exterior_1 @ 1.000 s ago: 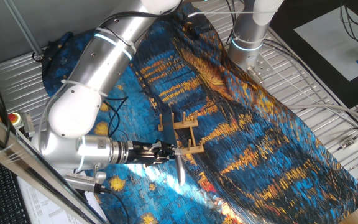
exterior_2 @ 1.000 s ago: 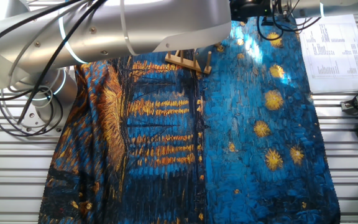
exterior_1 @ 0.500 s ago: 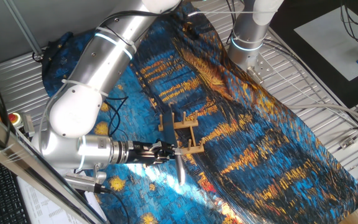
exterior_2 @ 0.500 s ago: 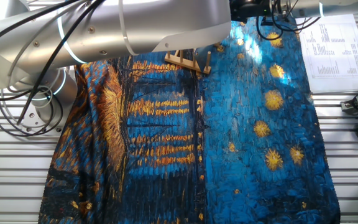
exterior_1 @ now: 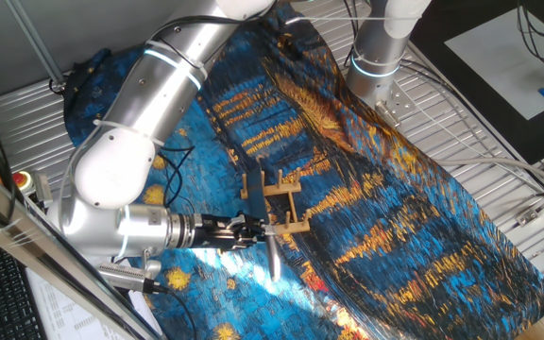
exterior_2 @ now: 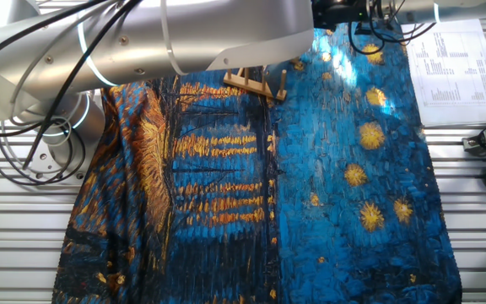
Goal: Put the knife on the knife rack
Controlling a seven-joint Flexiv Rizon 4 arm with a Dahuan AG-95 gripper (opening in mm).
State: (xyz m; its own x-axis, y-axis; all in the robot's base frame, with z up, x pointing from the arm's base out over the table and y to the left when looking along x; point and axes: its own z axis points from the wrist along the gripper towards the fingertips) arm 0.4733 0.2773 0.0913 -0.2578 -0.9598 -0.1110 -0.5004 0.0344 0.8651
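One fixed view shows, at the left, the silver arm (exterior_1: 130, 123) bending down to a wrist that lies almost level above the blue-and-gold painted cloth (exterior_1: 395, 198). To the right of the wrist, the gripper (exterior_1: 256, 229) has its dark fingers clamped on the pale handle of the knife (exterior_1: 272, 253). The broad grey blade reaches from the fingers across the knife rack (exterior_1: 277, 200), between its pegs. The rack stands on the cloth with its pegs upright; whether the handle touches its near crossbar cannot be told. Further right, the base of the arm (exterior_1: 382, 47) stands on the slatted metal table (exterior_1: 480, 142).

The other fixed view has the arm filling the upper left. Beneath its edge only part of the rack (exterior_2: 257, 82) shows, several pegs up. The gripper and knife are partly hidden there. At the far right lie printed sheets (exterior_2: 454, 59).
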